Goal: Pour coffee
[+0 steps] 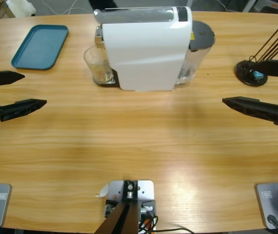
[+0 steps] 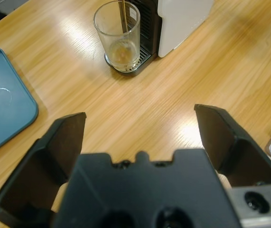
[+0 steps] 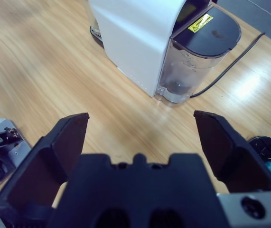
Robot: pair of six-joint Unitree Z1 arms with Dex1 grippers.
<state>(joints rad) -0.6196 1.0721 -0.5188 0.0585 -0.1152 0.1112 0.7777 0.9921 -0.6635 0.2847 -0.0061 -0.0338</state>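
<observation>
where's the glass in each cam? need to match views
High view: the glass stands upper left of centre, on the drip tray against the left end of the white coffee machine.
Left wrist view: top centre, on the drip tray, a thin stream running into it and a shallow layer of liquid at the bottom.
Right wrist view: only a sliver of it may show behind the machine; can't confirm.
Shared landmark: the white coffee machine, in all three views.

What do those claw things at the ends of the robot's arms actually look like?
Each pincer has two matte black jaws that taper to blunt, wedge-like points. The left pincer and the right pincer look alike. Seen from the wrists, the jaws rise from a chunky black body with small round holes, and a silver-grey metal part with a screw shows at one side.
</observation>
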